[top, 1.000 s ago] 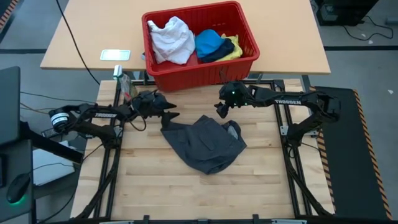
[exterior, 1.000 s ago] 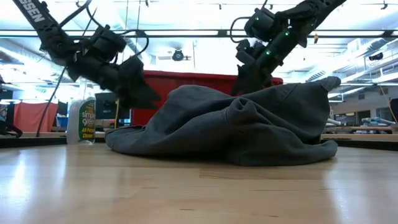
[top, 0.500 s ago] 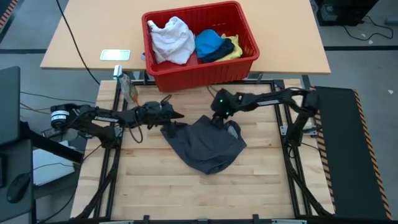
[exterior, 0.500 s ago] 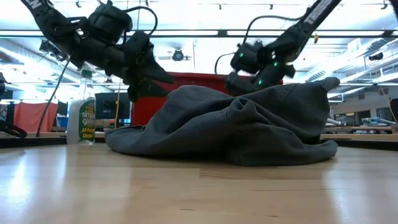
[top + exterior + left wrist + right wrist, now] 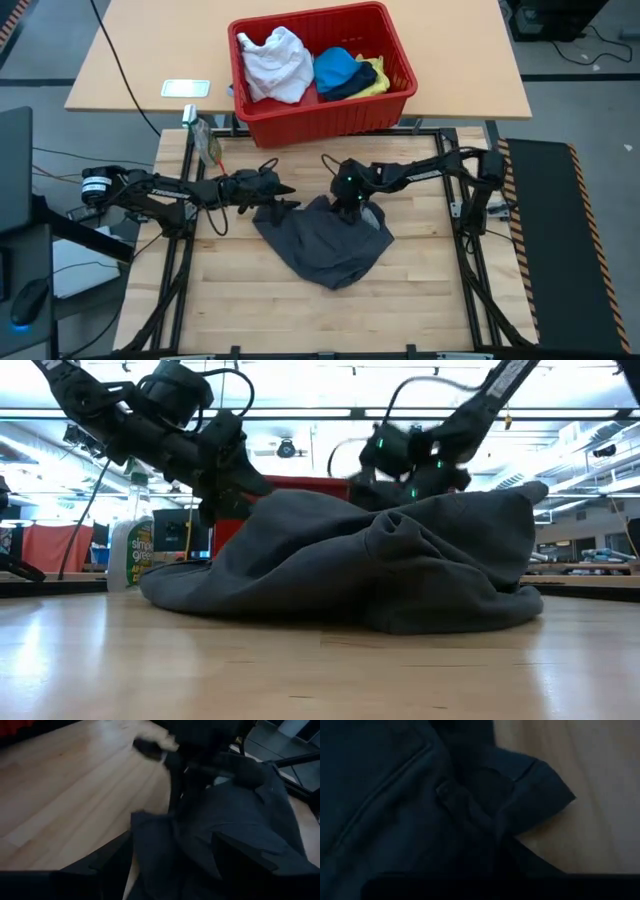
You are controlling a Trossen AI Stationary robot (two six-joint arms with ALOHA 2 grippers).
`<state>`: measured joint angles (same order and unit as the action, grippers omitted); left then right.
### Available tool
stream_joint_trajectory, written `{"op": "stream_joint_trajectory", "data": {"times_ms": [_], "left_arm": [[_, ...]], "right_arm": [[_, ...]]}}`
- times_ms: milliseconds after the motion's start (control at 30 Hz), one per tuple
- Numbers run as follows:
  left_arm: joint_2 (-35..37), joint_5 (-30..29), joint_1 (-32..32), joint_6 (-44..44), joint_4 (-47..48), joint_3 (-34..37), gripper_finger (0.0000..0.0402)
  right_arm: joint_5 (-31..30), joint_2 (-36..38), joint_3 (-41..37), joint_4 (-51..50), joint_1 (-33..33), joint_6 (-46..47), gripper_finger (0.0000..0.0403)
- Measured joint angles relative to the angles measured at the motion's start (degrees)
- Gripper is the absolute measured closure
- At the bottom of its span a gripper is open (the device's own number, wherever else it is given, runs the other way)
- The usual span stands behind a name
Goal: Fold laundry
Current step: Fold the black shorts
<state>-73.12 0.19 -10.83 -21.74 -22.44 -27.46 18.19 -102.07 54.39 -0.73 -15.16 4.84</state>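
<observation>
high view has the dark grey garment [image 5: 328,240] crumpled in the middle of the bench [image 5: 240,300], with the white [image 5: 275,62], bright blue [image 5: 335,68], navy and yellow pieces still sitting in the red basket [image 5: 320,118] on the other table behind it. my right end effector [image 5: 347,203] is down on the far edge of the grey garment, and from the right wrist view it looks pinched shut on a fold of that cloth [image 5: 485,810], though it's dark in there so i wouldn't swear how much fabric i've got. my left end effector [image 5: 283,195] is at the garment's left corner with its fingers spread wide, nothing in them.

what worries me: if the right pinch only caught a thin edge, it'll slip out the moment i pull. or i've grabbed two layers, which would drag the whole lump instead of opening it up. the left fingers could also close on the wrong fold and twist it.
</observation>
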Motion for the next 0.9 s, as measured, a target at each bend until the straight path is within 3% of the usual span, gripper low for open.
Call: {"op": "stream_joint_trajectory", "data": {"times_ms": [200, 367, 567, 733, 800, 900], "left_arm": [[0.0, 0.0, -0.6, 1.9, -0.7, 0.0, 0.0131], [0.0, 0.0, -0.6, 4.9, -6.2, 0.0, 0.0131], [0.0, 1.6, -0.6, 7.9, -13.9, 0.0, 0.0131], [0.0, 4.1, -0.5, 8.0, -11.0, 0.0, 0.0144], [0.0, 3.5, -0.6, 8.0, -7.8, 0.0, 0.0165], [0.0, 0.4, -0.7, 7.3, -4.5, 0.0, 0.0212]], "right_arm": [[-14.6, 11.3, 0.0, 0.6, 4.8, -9.3, 0.0390], [-15.8, 18.5, 0.0, 1.2, 8.1, -16.2, 0.0390], [-20.7, 20.8, 0.0, 1.8, 10.3, -21.0, 0.0390], [-34.1, 19.9, 0.0, 4.2, 10.7, -16.2, 0.0387], [-40.0, 19.7, 0.0, 4.1, 10.6, -12.0, 0.0370], [-42.6, 19.7, 0.1, 1.9, 10.8, -9.1, 0.0337]]}}
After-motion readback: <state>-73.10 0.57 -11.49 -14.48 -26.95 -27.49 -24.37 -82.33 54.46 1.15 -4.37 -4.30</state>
